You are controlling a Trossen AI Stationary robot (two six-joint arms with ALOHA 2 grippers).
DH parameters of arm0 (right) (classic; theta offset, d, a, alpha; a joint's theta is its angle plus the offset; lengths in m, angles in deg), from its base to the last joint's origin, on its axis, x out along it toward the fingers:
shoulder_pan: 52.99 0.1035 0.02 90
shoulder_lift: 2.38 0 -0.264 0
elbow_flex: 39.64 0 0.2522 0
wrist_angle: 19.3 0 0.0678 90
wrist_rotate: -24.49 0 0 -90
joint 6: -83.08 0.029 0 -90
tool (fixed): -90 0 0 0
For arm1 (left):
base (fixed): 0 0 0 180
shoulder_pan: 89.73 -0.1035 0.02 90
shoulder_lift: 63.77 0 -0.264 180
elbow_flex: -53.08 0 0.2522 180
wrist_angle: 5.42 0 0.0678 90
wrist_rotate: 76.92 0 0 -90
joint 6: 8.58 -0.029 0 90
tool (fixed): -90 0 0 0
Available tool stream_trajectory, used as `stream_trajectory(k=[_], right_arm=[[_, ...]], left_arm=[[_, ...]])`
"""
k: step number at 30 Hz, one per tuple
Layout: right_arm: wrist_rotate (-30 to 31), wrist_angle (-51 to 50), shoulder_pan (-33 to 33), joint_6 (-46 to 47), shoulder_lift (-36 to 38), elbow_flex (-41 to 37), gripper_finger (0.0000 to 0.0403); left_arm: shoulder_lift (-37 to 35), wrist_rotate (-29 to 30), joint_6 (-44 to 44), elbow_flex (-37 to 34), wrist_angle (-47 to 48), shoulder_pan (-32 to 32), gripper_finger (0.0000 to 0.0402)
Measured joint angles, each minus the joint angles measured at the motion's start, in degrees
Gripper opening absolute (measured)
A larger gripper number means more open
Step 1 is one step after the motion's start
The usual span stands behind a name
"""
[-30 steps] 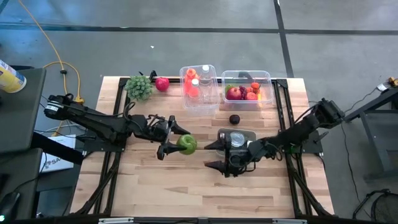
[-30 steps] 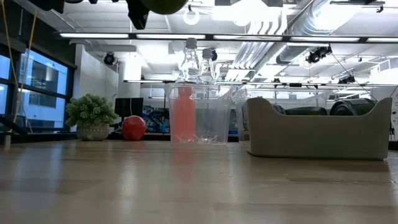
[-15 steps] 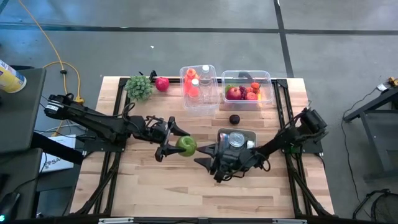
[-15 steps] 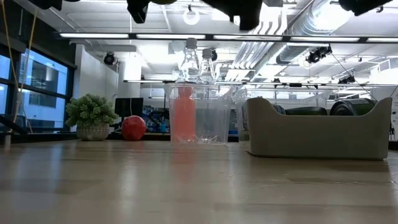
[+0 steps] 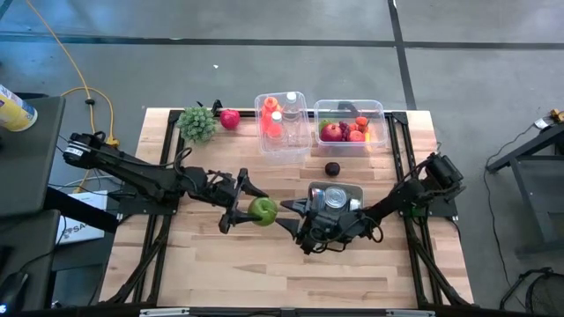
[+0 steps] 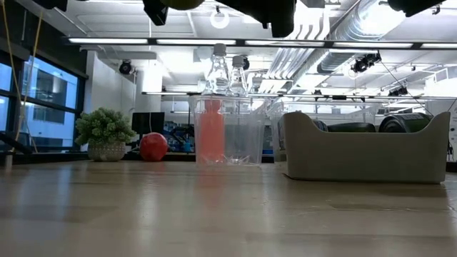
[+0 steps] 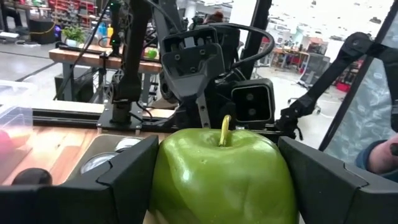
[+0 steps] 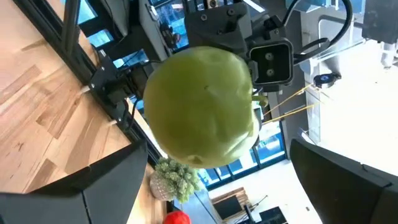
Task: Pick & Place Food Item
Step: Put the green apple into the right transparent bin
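A green apple (image 5: 263, 210) hangs in the air over the middle of the table, with my left gripper (image 5: 252, 210) shut on it. In the left wrist view the apple (image 7: 221, 177) fills the space between the two fingers. My right gripper (image 5: 287, 220) stands open just to the apple's right, pointing at it about level. In the right wrist view the apple (image 8: 202, 115) shows ahead of the spread fingers, and I see no touch. The low view catches only the undersides of both arms and of the apple along the picture's top edge. My left gripper pinches the apple's two opposite sides (image 7: 163, 180) between its two fingers (image 7: 124, 171). The fingers reach in level from the table's left. The apple sits upright with its stem (image 7: 225, 130) up, lifted clear of the table.
A grey tray (image 5: 354, 190) with round lids lies under my right arm. At the far edge stand a clear bin of bottles (image 5: 282, 119), a clear bin of fruit (image 5: 348, 129), a red apple (image 5: 230, 118) and a green plant (image 5: 197, 123). A dark fruit (image 5: 332, 169) lies before the bins.
My right gripper has gone toward the table's left and a little down, up to the apple, swinging its fingers round toward the table's far side as it went; its fingers have stayed open. For the last half second it has moved only slowly. The apple stays held in the air.
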Motion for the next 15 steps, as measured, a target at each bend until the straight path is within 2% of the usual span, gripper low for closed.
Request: stream_trajectory(k=[8, 15], right_arm=[[-1.19, 3.03, -0.02, -0.33, 0.00, -0.02, 0.0382], [-8.25, 2.42, -0.75, 1.10, 0.00, -0.04, 0.0382]], left_arm=[[0.00, 0.40, -0.93, 0.01, 0.08, -0.36, 0.0298], [0.00, 0.51, 0.51, 0.00, -1.24, -1.67, 0.0298]])
